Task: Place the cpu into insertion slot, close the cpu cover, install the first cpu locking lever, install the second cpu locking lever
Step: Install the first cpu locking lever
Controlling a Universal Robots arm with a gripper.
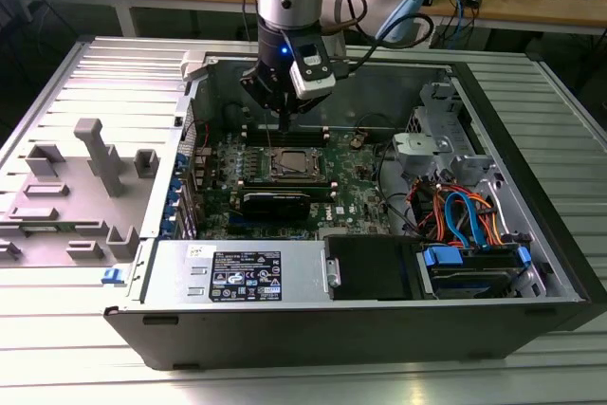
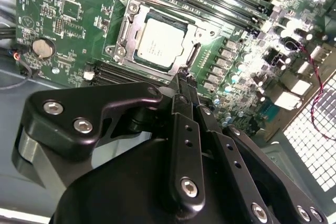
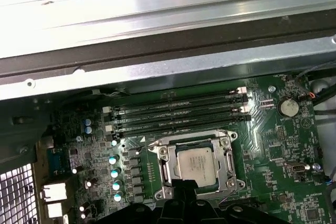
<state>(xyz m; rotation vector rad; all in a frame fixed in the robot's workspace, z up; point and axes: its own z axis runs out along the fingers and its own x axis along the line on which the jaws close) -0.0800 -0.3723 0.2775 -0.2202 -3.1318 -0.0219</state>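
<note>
The cpu (image 2: pixel 157 43) (image 3: pixel 195 164) lies flat in the insertion slot on the green motherboard (image 1: pixel 356 187), silver top facing up. The slot's contact field is hidden beneath it. The cpu cover (image 2: pixel 124 27) (image 3: pixel 227 153), a silvery frame, lies down around the chip, which shows through its window. My gripper (image 2: pixel 183 75) is shut, fingertips together with nothing between them, right at the socket's edge. In the exterior view the gripper (image 1: pixel 285 123) hangs just above the far side of the socket (image 1: pixel 291 166).
Long black memory slots (image 3: pixel 178 113) run beside the socket. A coin battery (image 2: pixel 43 48) sits on the board. The open case holds a power supply (image 1: pixel 242 274), a drive bay (image 1: pixel 469 267) and coloured cables (image 1: pixel 465 215). A grey fixture plate (image 1: pixel 85 177) lies on the exterior view's left.
</note>
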